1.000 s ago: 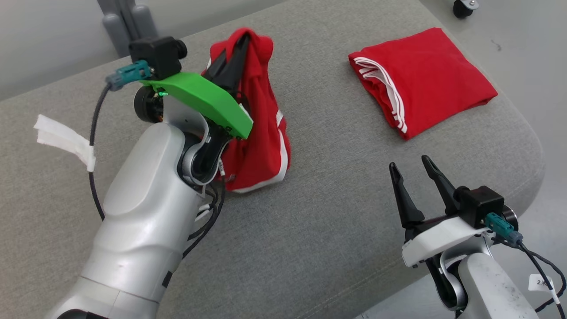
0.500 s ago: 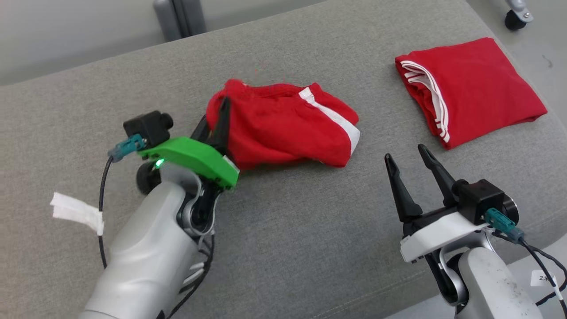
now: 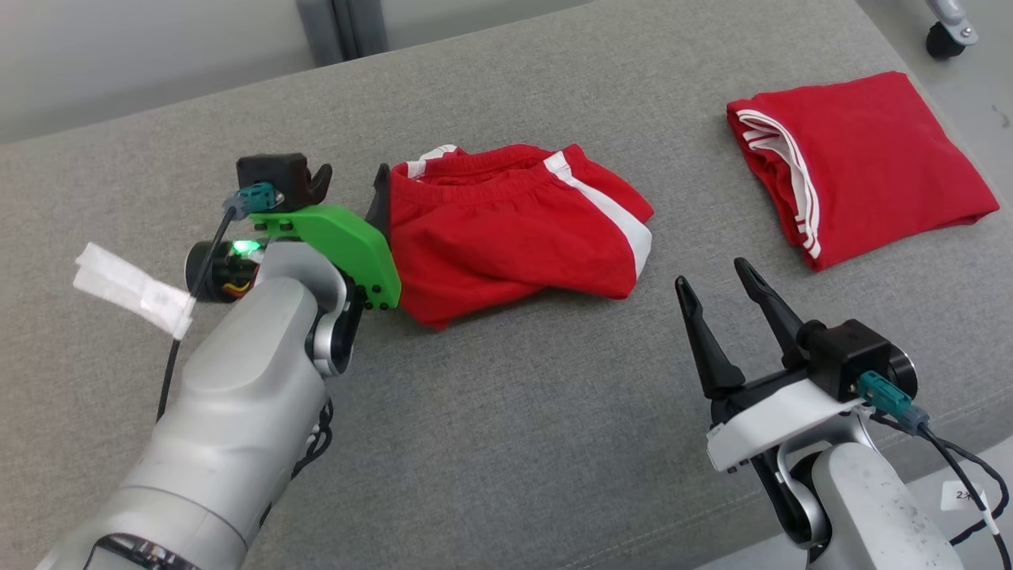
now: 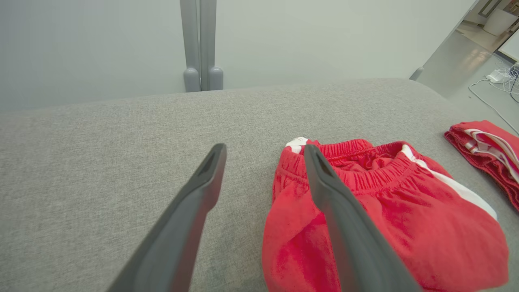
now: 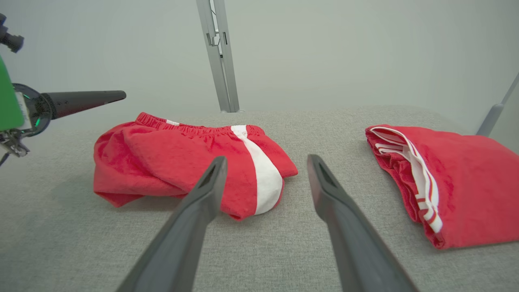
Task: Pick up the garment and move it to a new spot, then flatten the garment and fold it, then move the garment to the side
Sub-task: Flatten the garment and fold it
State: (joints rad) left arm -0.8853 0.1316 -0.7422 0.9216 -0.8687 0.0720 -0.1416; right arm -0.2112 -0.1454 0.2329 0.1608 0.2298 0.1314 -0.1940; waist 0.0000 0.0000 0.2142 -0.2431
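Observation:
The garment (image 3: 506, 222), red shorts with a white side stripe, lies crumpled on the grey padded surface (image 3: 514, 412), waistband toward the back. My left gripper (image 3: 356, 190) is open at the garment's left edge. In the left wrist view the left gripper (image 4: 264, 149) has one finger over the garment (image 4: 385, 211) and the other over bare fabric, with nothing clamped. My right gripper (image 3: 712, 273) is open, hovering in front of the garment's right end. The right wrist view shows the right gripper (image 5: 267, 159) empty, with the garment (image 5: 170, 158) just beyond it.
A second red garment (image 3: 870, 150), folded, lies at the back right near the surface's rounded edge. A white tape tag (image 3: 127, 289) hangs on my left arm's cable. A grey post (image 3: 340, 28) stands behind the surface, and a caster wheel (image 3: 946, 36) sits on the floor at far right.
The left gripper came down with the hanging garment, laid it on the surface and opened, letting it go. The head camera shifted. The right gripper stayed open.

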